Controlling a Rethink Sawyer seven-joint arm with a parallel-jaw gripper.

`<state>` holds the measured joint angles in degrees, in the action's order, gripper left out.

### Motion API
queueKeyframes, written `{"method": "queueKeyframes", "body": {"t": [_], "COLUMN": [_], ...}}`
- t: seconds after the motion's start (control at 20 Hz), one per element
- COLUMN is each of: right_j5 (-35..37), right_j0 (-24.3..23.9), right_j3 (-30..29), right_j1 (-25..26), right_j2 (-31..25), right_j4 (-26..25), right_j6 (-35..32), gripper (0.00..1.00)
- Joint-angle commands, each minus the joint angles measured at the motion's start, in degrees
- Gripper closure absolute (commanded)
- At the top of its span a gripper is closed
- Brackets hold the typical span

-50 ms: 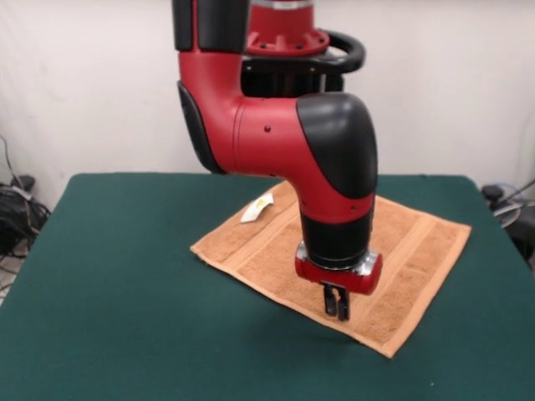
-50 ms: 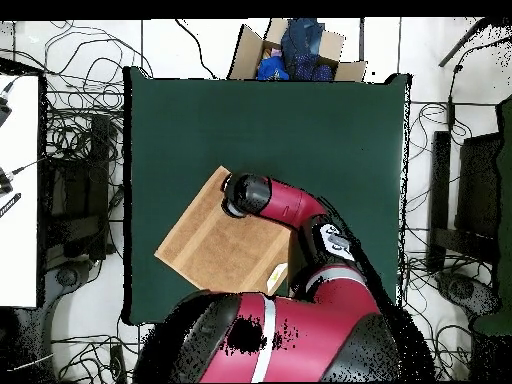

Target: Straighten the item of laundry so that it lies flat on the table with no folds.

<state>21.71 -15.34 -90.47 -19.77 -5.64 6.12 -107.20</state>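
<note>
Just above the towel (image 1: 276,251), the gripper (image 1: 337,307) jaws sit nearly together, empty

Your gripper (image 1: 337,306) hangs over the towel (image 1: 276,251), its fingers (image 1: 342,307) close together, pointing straight down, tips at or just above the cloth; contact can't be told. The towel lies spread on the green table (image 1: 109,292), turned at an angle, one corner just right of and nearer than the fingers. Woven stripes run across the cloth on both sides of the fingers. A white tag (image 1: 257,208) sits at the towel's far edge, left of the fingers.
</note>
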Motion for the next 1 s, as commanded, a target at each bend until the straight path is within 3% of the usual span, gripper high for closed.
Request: {"method": "queueKeyframes", "body": {"t": [0.05, 0.4, 1.0], "right_j5": [-22.5, -23.8, -31.1], "right_j0": [-0.9, -1.3, -4.9], "right_j3": [13.3, 13.9, 15.9], "right_j1": [12.3, 12.2, 15.3], "right_j2": [-10.6, -11.1, -16.8], "right_j4": [-0.3, -0.2, -5.2], "right_j6": [-7.4, -8.3, -9.4], "gripper": [1.0, 1.0, 1.0]}}
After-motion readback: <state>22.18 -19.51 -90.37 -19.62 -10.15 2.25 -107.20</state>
